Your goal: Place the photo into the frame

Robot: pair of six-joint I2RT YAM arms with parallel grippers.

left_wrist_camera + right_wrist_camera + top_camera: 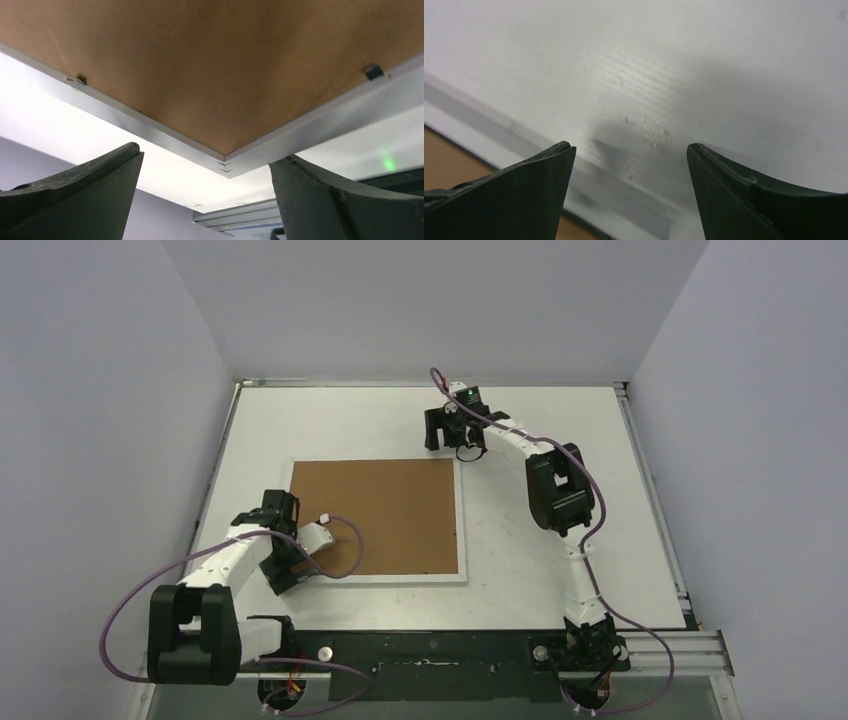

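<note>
The frame [461, 530] lies face down in the middle of the table, its brown board [378, 515] turned up. The photo is hidden or out of view. My left gripper [288, 575] hangs over the frame's near left corner. In the left wrist view that corner [225, 167] shows between the wide-apart fingers of the left gripper [211, 151], which is open and holds nothing. My right gripper [450, 438] is low over the table just beyond the frame's far right corner. It is open too [630, 145], with bare table between its fingers and the frame's white edge [474, 125] at lower left.
Small metal tabs [374, 71] hold the board along the frame's rim. White walls close in the table at the left, back and right. A metal rail [652, 500] runs along the right edge. A black mounting plate [430, 652] carries both arm bases at the near edge.
</note>
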